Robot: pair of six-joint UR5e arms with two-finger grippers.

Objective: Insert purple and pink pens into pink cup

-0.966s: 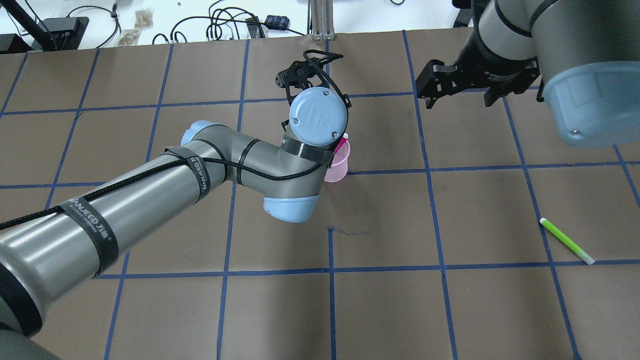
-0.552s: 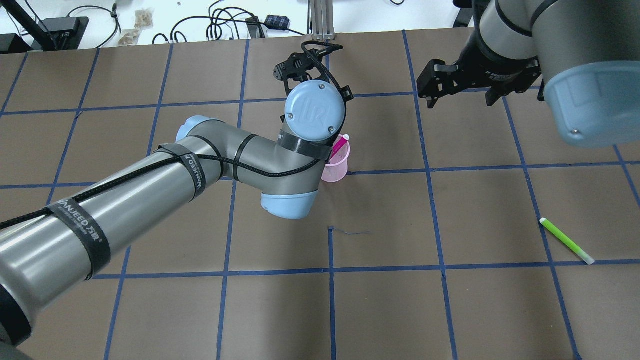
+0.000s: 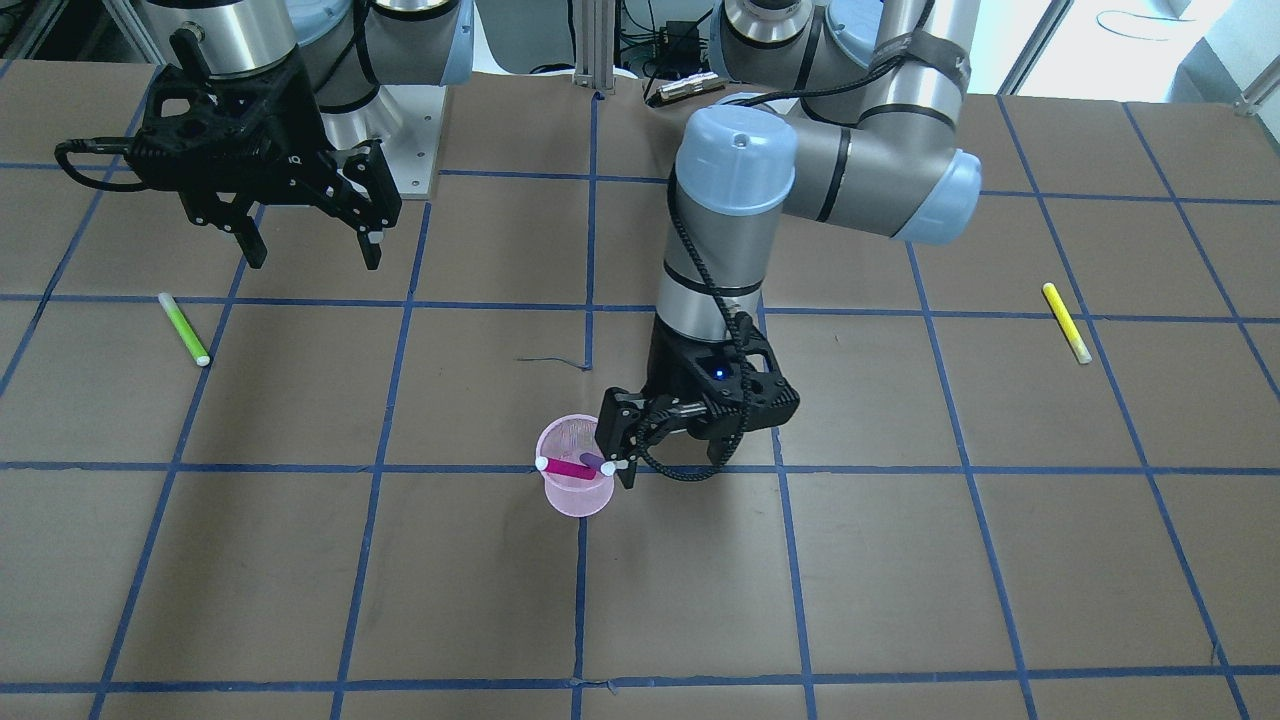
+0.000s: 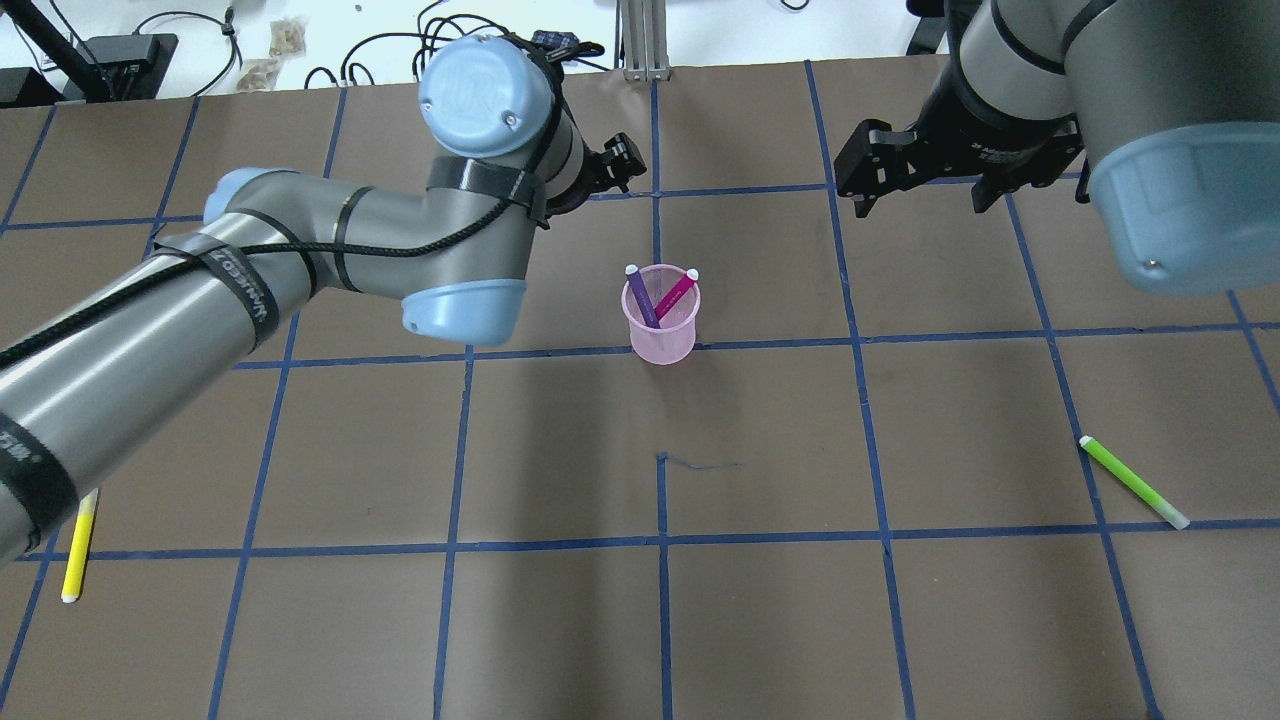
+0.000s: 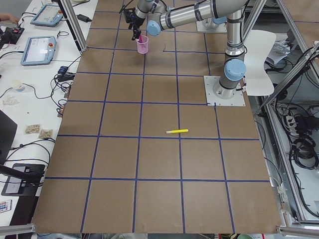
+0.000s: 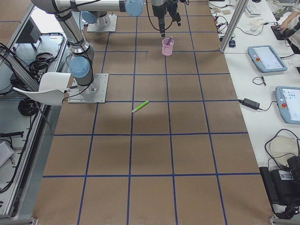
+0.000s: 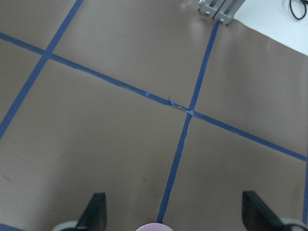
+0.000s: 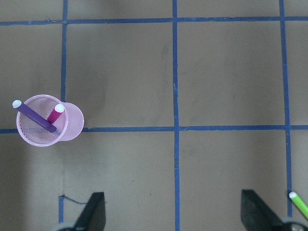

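Observation:
The pink cup stands upright near the table's middle. The purple pen and the pink pen both stand tilted inside it, caps up; the right wrist view shows the same cup. My left gripper is open and empty in its wrist view. In the overhead view it sits up and left of the cup, mostly hidden under the wrist. In the front view it is close beside the cup's rim. My right gripper is open and empty, hovering far to the cup's right.
A green pen lies on the table at the right. A yellow pen lies near the left edge, partly under my left arm. Blue tape lines grid the brown table. Cables and a metal post stand beyond the far edge.
My left arm has swung from over the cup toward the upper left. The cup now shows in full with both pens in it. My right arm has not moved.

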